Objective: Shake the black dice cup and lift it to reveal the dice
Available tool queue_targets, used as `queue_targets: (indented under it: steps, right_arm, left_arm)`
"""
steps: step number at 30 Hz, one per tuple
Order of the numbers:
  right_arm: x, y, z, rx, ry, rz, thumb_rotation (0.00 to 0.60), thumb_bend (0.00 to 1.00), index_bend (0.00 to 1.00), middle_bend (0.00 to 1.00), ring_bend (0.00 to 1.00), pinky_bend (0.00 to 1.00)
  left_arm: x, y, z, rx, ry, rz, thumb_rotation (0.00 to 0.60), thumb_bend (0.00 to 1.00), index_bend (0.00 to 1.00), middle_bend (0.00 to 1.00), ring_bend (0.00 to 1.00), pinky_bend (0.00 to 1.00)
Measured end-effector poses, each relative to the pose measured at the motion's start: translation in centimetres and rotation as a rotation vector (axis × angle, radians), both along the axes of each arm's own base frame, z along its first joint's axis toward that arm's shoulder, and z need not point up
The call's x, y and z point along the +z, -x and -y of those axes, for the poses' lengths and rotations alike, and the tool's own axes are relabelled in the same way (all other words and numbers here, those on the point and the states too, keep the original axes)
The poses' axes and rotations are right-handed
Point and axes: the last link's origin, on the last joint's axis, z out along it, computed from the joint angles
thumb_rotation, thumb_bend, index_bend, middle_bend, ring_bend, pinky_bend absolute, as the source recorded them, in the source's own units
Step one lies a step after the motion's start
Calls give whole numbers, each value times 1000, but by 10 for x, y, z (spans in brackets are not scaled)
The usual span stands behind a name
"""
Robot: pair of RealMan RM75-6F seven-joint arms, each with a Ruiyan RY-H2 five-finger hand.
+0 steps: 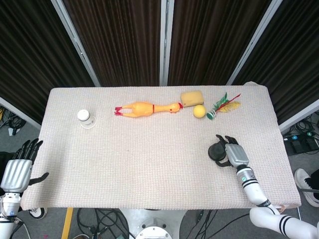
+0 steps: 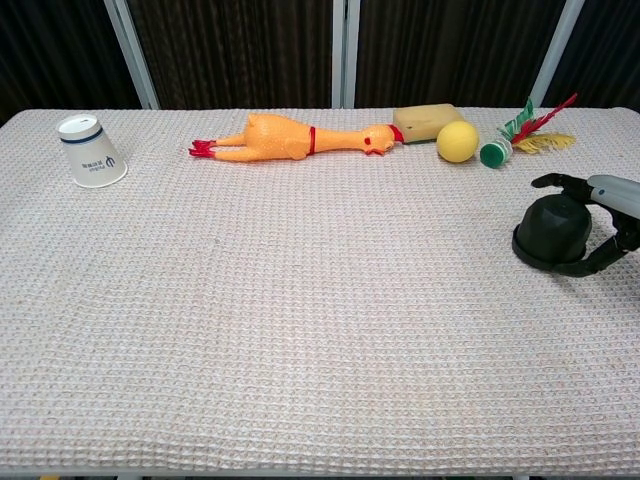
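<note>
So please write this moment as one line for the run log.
phase: grasp | right hand: fingers around dice cup | cup: on table, mouth down | dice: hidden | left hand: open, off table

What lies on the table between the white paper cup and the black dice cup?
Nothing: in the chest view, only bare woven cloth runs from the white paper cup to the black dice cup. The rubber chicken lies behind that line.

We count one black dice cup [image 2: 553, 233] nr the table's [image 2: 300, 350] right edge, one white paper cup [image 2: 90, 151] at the far left corner, and along the far edge one rubber chicken [image 2: 300, 138], one sponge [image 2: 425, 121], one yellow ball [image 2: 457, 141], one feathered shuttlecock [image 2: 520, 136]. Two hands: right hand [image 2: 610, 215], left hand [image 1: 17, 169].
</note>
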Motion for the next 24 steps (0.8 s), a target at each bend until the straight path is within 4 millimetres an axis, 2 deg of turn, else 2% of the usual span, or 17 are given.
queue_targets:
  steps: [13, 24]
  right_arm:
    - [4, -2, 1, 11, 37, 16, 600, 170, 284, 356, 0, 0]
    - [18, -8, 6, 34, 101, 64, 600, 175, 319, 387, 16, 0]
  left_arm:
    - [1, 1, 2, 0, 0, 3, 600, 133, 39, 31, 0, 181]
    - [0, -2, 0, -7, 8, -1, 600, 132, 40, 31, 0, 181]
